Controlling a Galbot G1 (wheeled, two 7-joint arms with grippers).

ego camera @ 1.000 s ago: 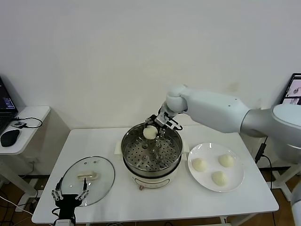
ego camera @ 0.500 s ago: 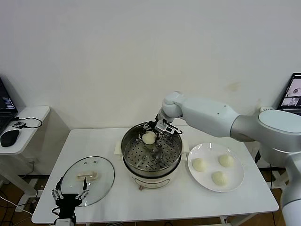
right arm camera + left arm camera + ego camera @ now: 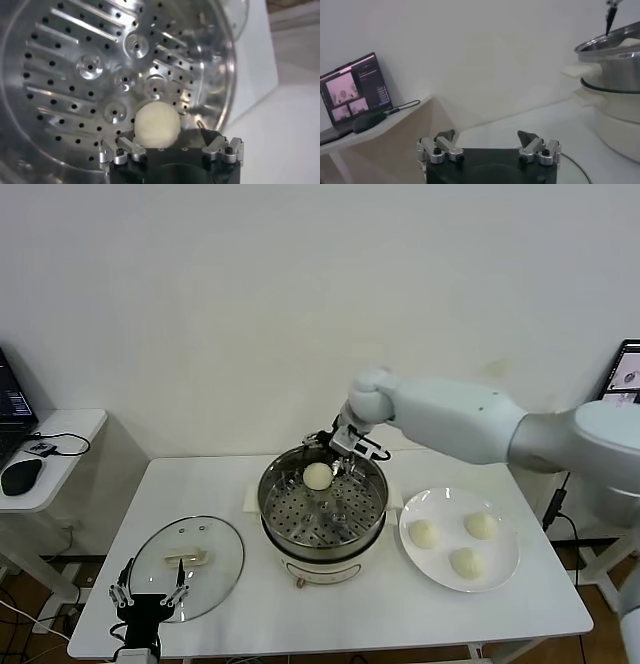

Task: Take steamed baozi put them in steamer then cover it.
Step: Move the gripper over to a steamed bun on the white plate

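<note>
One baozi [image 3: 317, 475] lies on the perforated tray at the far side of the steamer [image 3: 322, 524]. My right gripper [image 3: 338, 452] hovers open just over it at the far rim. In the right wrist view the baozi [image 3: 157, 125] rests on the tray [image 3: 75, 85] in front of the spread right gripper [image 3: 161, 131], not gripped. Three more baozi [image 3: 424, 533] sit on the white plate [image 3: 500, 569]. The glass cover [image 3: 187, 566] lies flat at the front left. My left gripper [image 3: 148, 596] waits open at its near edge, and in its own view the left gripper [image 3: 486, 135] is empty.
The steamer stands mid-table on its cream base [image 3: 318, 567], also seen from the left wrist [image 3: 615, 55]. A side table with a mouse [image 3: 20, 476] and a laptop is at the far left. A screen [image 3: 625, 374] is at the right edge.
The right gripper has opened and let go of the baozi, which now rests on the steamer tray. The left arm has not moved.
</note>
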